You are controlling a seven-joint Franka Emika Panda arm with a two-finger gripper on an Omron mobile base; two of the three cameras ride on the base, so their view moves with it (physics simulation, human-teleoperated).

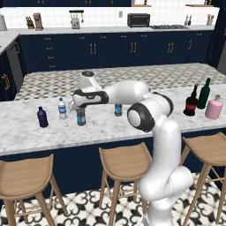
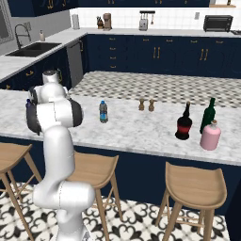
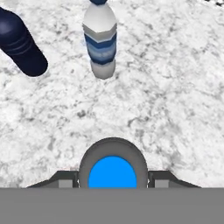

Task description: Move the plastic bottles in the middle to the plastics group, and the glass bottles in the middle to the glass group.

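Setting: marble island counter (image 1: 26, 132) across mid-frame, stools below, navy cabinets behind.
Gripper: gripper (image 3: 113, 183) at the hand view's bottom centre, clenched on the grey plastic bottle (image 1: 80, 117), seen from above as a blue-topped cap.
Plastics group: navy bottle (image 1: 42, 117) and water bottle (image 1: 62, 108), centre-left; the held bottle sits just beside them, likely for release.
Remaining: second plastic bottle (image 1: 118, 110) at centre.
Glass: black bottle (image 1: 191, 102) at right near green bottle (image 1: 204, 94) and pink bottle (image 1: 214, 107).

Counter (image 1: 132, 128) inventory:
- grey-tinted plastic btls w/ blue bands: 2 (image 1: 80, 116) (image 1: 118, 110)
- navy btl: 1 (image 1: 42, 117)
- clear water btl: 1 (image 1: 62, 108)
- dark red-label btl: 1 (image 1: 191, 102)
- green btl: 1 (image 1: 204, 94)
- pink btl: 1 (image 1: 213, 107)
- small brown shakers: 2 (image 2: 141, 104) (image 2: 151, 105)

Stools: 3 (image 1: 125, 162) (image 1: 24, 178) (image 1: 206, 150)
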